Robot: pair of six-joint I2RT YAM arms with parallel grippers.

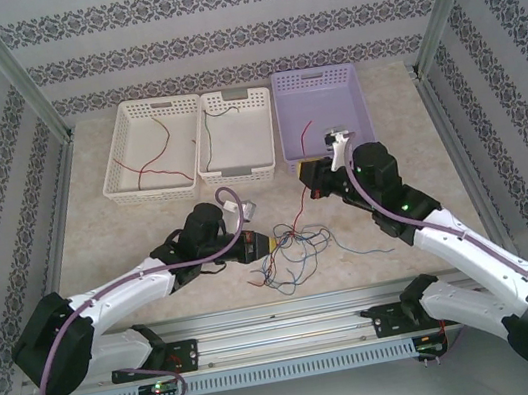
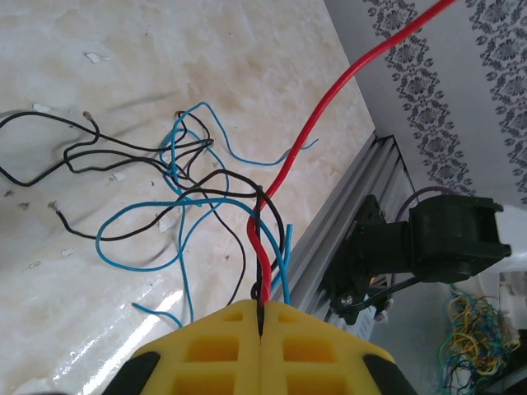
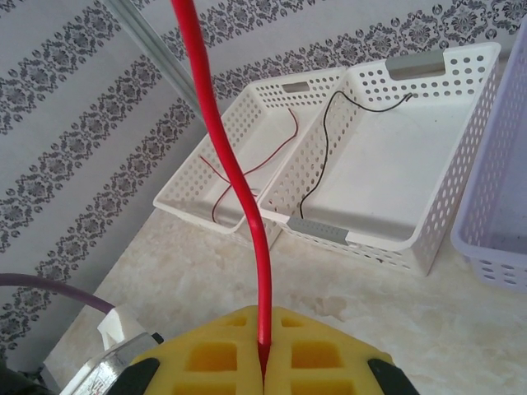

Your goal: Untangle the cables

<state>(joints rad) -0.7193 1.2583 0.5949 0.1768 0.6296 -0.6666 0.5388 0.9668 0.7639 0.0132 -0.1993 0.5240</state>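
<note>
Near the front edge of the table (image 1: 138, 229), between the two arms, lies the loose knot of cables (image 1: 288, 251) (red, black and blue strands crossing one another).

Left tool (image 2: 260, 319): the yellow pads are pressed together with no gap, clamped on the red cable (image 2: 329, 107) at the near side of the knot. A black cable (image 2: 123, 148) runs into the same seam. A blue cable (image 2: 140, 239) passes just beside the pads; whether it is gripped cannot be told.

Right tool (image 3: 263, 350): the pads are likewise closed flat on the red cable, which stands up stiffly out of the seam. Seen from above, this tool sits just in front of the purple basket (image 1: 346, 82), and a red strand climbs from the knot towards it.

At the back, two white baskets stand side by side, touching. The left white basket (image 3: 193, 197) holds a separate red strand, and the middle white basket (image 3: 387, 243) holds a separate black one (the red one lies loose on its basket floor, the black one leans along its basket's walls).
</note>
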